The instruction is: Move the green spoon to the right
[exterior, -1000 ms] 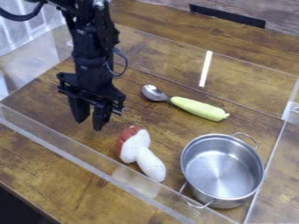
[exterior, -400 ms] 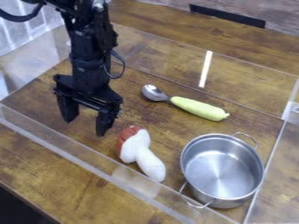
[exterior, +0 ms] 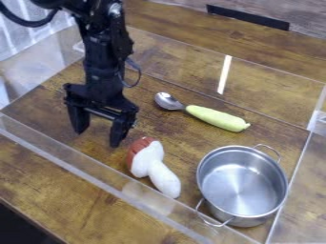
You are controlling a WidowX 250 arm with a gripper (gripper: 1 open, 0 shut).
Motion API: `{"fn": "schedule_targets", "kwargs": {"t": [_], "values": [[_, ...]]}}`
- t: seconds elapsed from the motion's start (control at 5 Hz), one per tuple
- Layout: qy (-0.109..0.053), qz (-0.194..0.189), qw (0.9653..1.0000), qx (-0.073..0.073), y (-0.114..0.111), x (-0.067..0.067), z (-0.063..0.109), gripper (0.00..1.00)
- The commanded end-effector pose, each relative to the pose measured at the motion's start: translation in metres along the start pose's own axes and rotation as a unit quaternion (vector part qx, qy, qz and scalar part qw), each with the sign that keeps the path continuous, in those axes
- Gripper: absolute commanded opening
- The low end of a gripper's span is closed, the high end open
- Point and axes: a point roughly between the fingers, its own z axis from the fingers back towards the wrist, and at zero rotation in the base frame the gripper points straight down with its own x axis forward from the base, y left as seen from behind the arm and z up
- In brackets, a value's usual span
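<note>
The green spoon (exterior: 201,111) lies flat on the wooden table, its silver bowl pointing left and its yellow-green handle pointing right. My gripper (exterior: 101,127) hangs from the black arm to the left of the spoon, fingers pointing down and spread open, with nothing between them. It stands clear of the spoon, about a spoon's length away from the bowl.
A white toy with a reddish-brown end (exterior: 152,164) lies just right of and below the gripper. A steel pot (exterior: 241,185) sits at the front right. A clear plastic wall (exterior: 76,181) rings the work area.
The gripper's fingers have spread from nearly closed to wide open. The arm shifted slightly and the spoon has not moved.
</note>
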Motion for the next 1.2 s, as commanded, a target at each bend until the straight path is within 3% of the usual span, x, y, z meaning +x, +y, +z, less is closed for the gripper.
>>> {"fn": "schedule_targets", "kwargs": {"t": [0.0,0.2,0.4,0.6,0.8,1.0], "values": [[-0.030,0.038,0.9989,0.000,0.023,0.028,0.018,1.00],[-0.023,0.099,0.9948,-0.010,0.005,0.035,0.029,1.00],[-0.020,0.192,0.9809,-0.026,-0.019,0.045,0.043,1.00],[-0.017,0.285,0.9573,-0.046,-0.038,0.047,0.053,1.00],[-0.015,0.362,0.9304,-0.057,-0.047,0.044,0.060,1.00],[-0.011,0.397,0.9155,-0.066,-0.053,0.054,0.064,1.00]]}}
